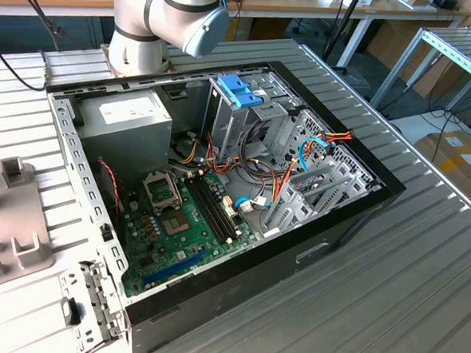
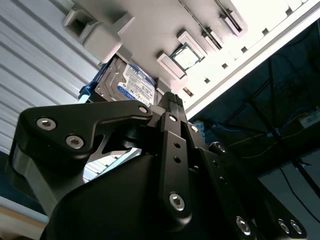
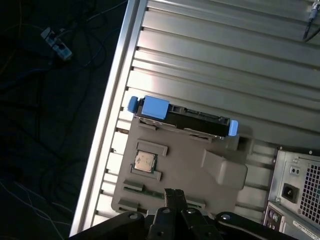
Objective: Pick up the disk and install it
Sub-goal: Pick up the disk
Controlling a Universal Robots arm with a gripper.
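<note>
A ribbed metal surface [image 1: 404,299] carries an open computer case [image 1: 336,235] and a grey fixture plate [image 3: 185,160]. The disk [image 3: 195,119] sits at the plate's edge, across the plate from the hand [image 3: 174,192] and not touching it. It has a dark grey body, light-blue rails and a labelled face. The hand's fingers are pressed together and hold nothing.

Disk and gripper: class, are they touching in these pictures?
Apart. In the first wrist view the grey tray separates the gripper from the disk.
</note>
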